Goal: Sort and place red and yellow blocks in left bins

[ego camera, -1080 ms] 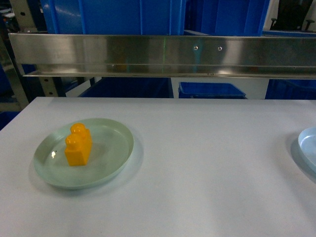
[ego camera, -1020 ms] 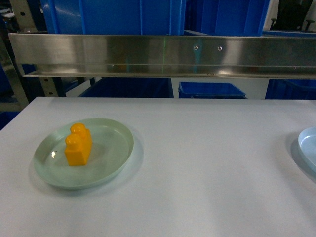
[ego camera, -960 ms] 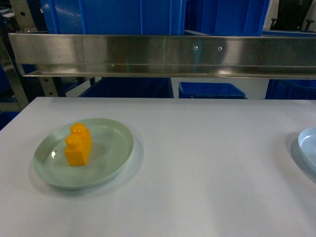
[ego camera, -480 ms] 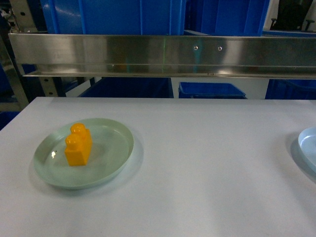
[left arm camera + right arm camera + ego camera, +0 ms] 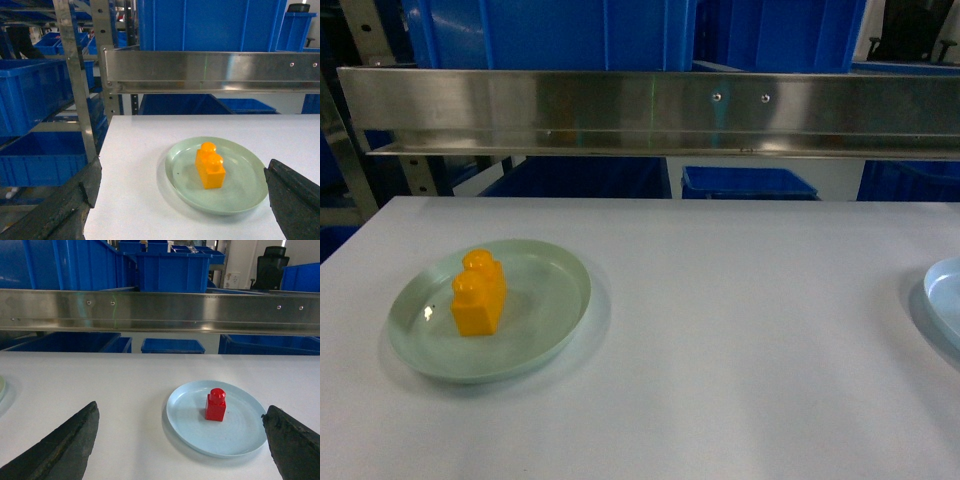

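— What's over on the left side?

— A big blue crate (image 5: 30, 95) sits on the metal shelving off the left edge of the table (image 5: 740, 330), with more blue crates stacked behind it. On the table itself there's a pale green dish (image 5: 490, 308), and a yellow brick (image 5: 478, 293) stands upright in it, two round studs on top, a bit left of the dish's middle.

— And the left gripper (image 5: 182, 200)?

— Spread wide open, holding nothing. From its wrist camera you see one dark finger at each lower corner, and the green dish with the yellow brick lies on the table ahead, between them, not touched by either.

— What runs across the back?

— A long steel rail (image 5: 650, 110) along the far edge of the table, with blue crates above and below it.

— And on the right?

— A pale blue dish (image 5: 216, 418) with a small red brick (image 5: 215, 405) standing upright in it, one stud on top. The head camera only catches the rim of that dish at the right edge. The right gripper (image 5: 182, 440) is also wide open and empty, the blue dish lying ahead between its fingers.
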Controlling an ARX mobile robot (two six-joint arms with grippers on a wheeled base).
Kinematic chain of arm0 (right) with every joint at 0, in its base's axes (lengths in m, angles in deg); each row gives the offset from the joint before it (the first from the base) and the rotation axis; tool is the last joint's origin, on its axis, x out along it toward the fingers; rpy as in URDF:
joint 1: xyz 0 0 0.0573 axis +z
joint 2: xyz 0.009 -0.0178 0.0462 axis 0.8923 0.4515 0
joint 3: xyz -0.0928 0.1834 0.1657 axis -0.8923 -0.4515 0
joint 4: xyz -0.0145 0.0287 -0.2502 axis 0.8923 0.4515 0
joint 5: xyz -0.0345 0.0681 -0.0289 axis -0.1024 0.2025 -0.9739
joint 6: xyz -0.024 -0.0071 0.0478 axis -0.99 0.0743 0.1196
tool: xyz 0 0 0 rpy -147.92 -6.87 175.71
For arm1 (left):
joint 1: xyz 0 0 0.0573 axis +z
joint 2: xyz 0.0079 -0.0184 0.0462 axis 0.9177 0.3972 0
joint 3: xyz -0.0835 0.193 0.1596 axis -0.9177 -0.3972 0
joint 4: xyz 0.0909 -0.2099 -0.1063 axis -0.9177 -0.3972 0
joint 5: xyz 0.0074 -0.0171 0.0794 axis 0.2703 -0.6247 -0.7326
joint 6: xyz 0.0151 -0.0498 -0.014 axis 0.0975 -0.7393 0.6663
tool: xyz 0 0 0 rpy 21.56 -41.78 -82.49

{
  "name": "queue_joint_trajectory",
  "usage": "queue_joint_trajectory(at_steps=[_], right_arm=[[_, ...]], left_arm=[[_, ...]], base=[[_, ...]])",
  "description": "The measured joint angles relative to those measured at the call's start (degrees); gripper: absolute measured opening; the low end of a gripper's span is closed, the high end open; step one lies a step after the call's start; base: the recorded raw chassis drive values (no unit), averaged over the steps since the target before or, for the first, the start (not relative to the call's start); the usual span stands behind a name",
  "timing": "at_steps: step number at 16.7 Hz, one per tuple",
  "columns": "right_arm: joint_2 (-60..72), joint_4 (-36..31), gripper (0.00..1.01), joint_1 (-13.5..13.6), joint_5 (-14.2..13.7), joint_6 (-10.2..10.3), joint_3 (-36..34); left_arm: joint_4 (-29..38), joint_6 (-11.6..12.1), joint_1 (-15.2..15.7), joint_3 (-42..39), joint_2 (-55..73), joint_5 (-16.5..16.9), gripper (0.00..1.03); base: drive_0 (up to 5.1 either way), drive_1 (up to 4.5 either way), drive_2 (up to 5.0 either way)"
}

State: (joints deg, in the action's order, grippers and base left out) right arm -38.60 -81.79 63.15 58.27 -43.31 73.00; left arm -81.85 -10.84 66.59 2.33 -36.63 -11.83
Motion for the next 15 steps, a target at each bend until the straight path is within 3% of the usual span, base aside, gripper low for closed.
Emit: queue_joint_trajectory(at_steps=[2, 3, 5, 7, 9, 13, 15], right_arm=[[0.0, 0.0, 0.98, 0.0, 0.0, 0.0, 0.0], [0.0, 0.0, 0.98, 0.0, 0.0, 0.0, 0.0], [2.9, -0.8, 0.98, -0.4, 1.6, -0.8, 0.4], [13.9, -7.6, 0.98, 0.7, 0.3, -1.8, 4.5], [30.6, -17.2, 0.98, 1.1, -0.4, -1.2, 10.4], [59.8, -29.3, 0.98, -0.2, -1.3, 0.2, 19.0], [72.1, -35.7, 0.98, -0.7, -4.5, 0.1, 23.2]], left_arm=[[0.0, 0.0, 0.0, 0.0, 0.0, 0.0, 0.98], [-2.2, -0.5, 0.8, 0.2, 0.2, 2.0, 0.98], [-4.4, -2.6, 0.9, 2.0, 3.8, 3.5, 0.98], [3.3, -4.2, 1.3, 6.9, 14.0, 4.5, 0.98], [11.8, -4.4, 0.9, 10.2, 26.7, 3.8, 0.98], [23.4, -2.6, -5.4, 15.6, 52.3, 1.9, 0.98], [30.6, -1.6, -7.3, 19.2, 64.7, -0.2, 0.98]], base=[[0.0, 0.0, 0.0], [0.0, 0.0, 0.0], [0.0, 0.0, 0.0], [0.0, 0.0, 0.0], [0.0, 0.0, 0.0], [0.0, 0.0, 0.0], [0.0, 0.0, 0.0]])
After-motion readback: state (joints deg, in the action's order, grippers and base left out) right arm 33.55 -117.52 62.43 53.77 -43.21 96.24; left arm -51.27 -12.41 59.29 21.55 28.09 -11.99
